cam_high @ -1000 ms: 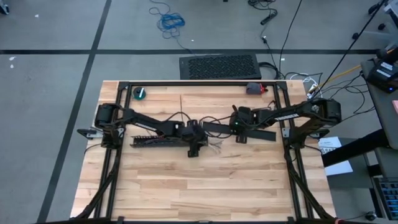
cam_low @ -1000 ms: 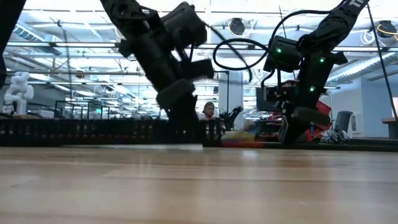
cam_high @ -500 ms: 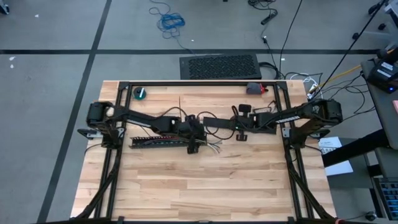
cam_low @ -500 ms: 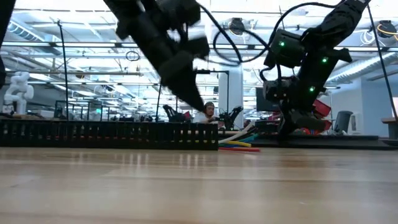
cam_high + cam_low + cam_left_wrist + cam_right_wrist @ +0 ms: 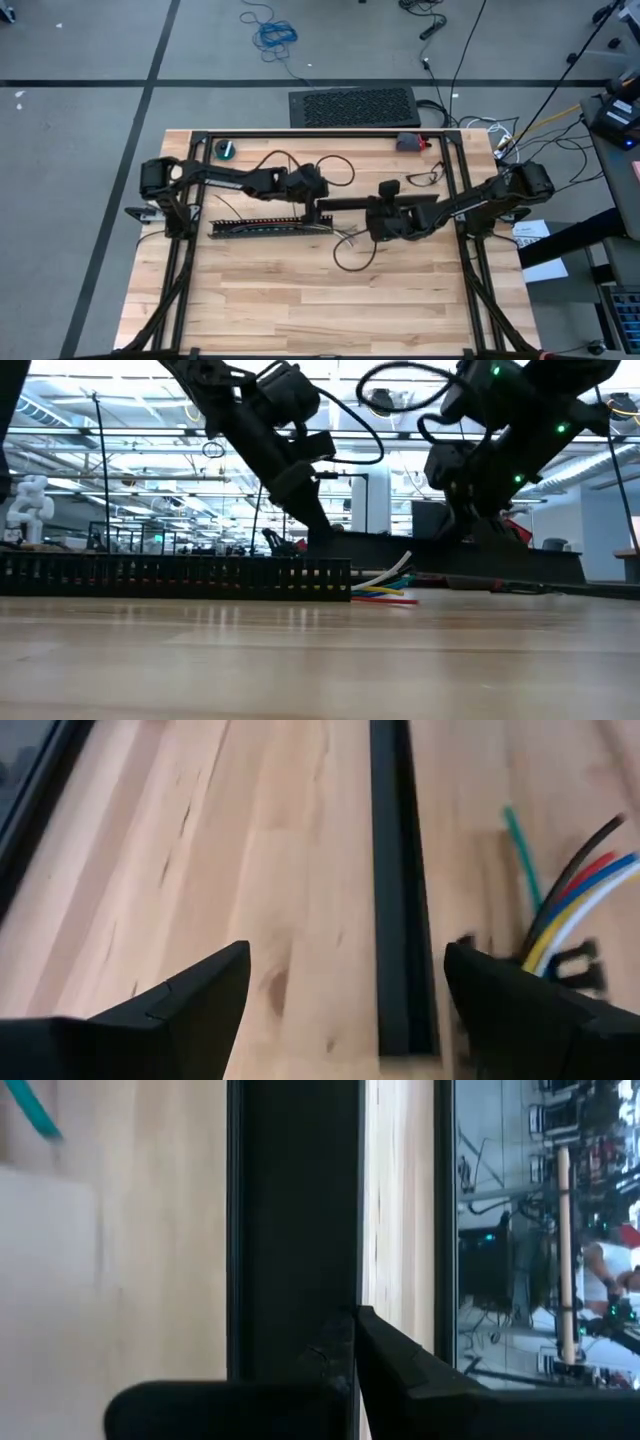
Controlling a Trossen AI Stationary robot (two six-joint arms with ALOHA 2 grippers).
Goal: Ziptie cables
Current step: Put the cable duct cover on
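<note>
The cables (image 5: 348, 236) are coloured wires that stick out of the right end of the black slotted duct (image 5: 265, 226) and lie on the table (image 5: 385, 585). A long black cover strip (image 5: 345, 204) runs from the duct's right end toward the table's right. My right gripper (image 5: 375, 213) is shut on this strip. My left gripper (image 5: 318, 203) hovers open above the strip's left end, a finger on either side (image 5: 346, 948), with the wires (image 5: 575, 905) beside it. A thin dark loop (image 5: 347, 264) near the wires is my right arm's cord, hanging in the air. My right gripper holds the black cover strip near its middle, at its long edge (image 5: 345, 1295), with the shut fingers (image 5: 410, 1370) lying along the strip. It comes at it slanting down from the table's right. The strip (image 5: 520, 565) is off the table and roughly level.
A black frame rail (image 5: 320, 133) runs along the table's far edge, with a teal roll (image 5: 226, 149) and a grey-red piece (image 5: 408, 142) beside it. The left arm's black cord loops over the far middle. The near half of the tabletop (image 5: 320, 300) is bare wood.
My left gripper has risen off the slotted duct and moved toward the far edge. My right gripper has risen and turned. The black cover strip has come up from lying flat on the table and now reaches the duct's right end.
</note>
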